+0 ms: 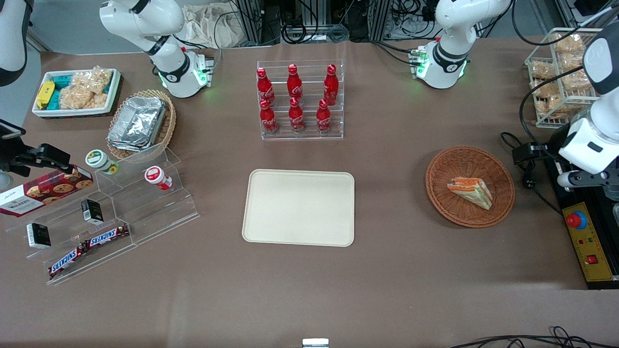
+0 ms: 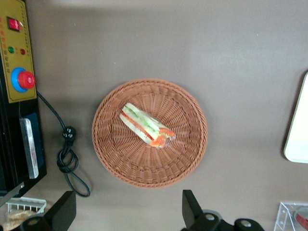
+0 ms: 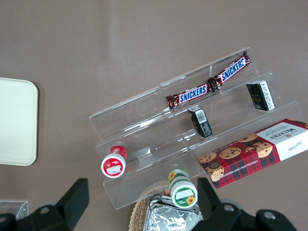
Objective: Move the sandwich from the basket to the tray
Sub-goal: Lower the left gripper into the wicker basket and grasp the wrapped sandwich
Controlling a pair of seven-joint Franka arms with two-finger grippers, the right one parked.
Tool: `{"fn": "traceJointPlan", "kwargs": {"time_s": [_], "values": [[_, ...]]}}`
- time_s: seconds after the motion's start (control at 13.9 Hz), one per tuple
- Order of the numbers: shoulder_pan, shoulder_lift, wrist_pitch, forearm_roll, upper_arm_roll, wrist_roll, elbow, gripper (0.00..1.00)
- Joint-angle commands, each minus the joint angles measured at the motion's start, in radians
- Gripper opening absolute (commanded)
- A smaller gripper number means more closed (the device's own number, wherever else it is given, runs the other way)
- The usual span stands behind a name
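The sandwich [image 1: 470,191] is a clear-wrapped wedge with orange and green layers. It lies in the reddish-brown wicker basket [image 1: 435,193] toward the working arm's end of the table. The cream tray [image 1: 298,208] lies flat and bare at the table's middle. My left gripper [image 1: 585,180] hangs high above the table edge beside the basket, near a black control box, open and empty. In the left wrist view, the gripper [image 2: 127,211] has its fingers wide apart, short of the basket [image 2: 106,144] with the sandwich [image 2: 146,126]; the tray's edge [image 2: 298,130] shows too.
A black and yellow control box [image 1: 586,246] with a red button and a coiled cable [image 1: 527,162] lie beside the basket. A wire rack of snacks [image 1: 561,77] stands farther back. A rack of red bottles [image 1: 300,99] stands farther from the camera than the tray. An acrylic stepped shelf [image 1: 121,208] stands toward the parked arm's end.
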Motion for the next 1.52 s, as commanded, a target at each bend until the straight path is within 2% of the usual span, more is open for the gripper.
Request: {"fn": "traceJointPlan", "kwargs": {"time_s": [0.0,0.22,0.43,0.51,0.65,0.79,1.08,1.44], "values": [[0.002,0.049,-0.051,-0.002,-0.006,0.000,0.058,0.99],[0.000,0.087,-0.042,0.007,-0.006,-0.089,0.048,1.00],[-0.012,0.063,0.123,0.015,-0.011,-0.468,-0.117,1.00],[-0.034,0.067,0.207,0.053,-0.012,-0.629,-0.182,1.00],[-0.040,0.107,0.330,0.107,-0.011,-0.834,-0.250,1.00],[-0.041,0.171,0.369,0.156,-0.011,-0.986,-0.270,1.00],[-0.028,0.196,0.531,0.178,-0.003,-1.123,-0.397,1.00],[0.000,0.236,0.554,0.179,0.006,-1.146,-0.425,1.00]]}}
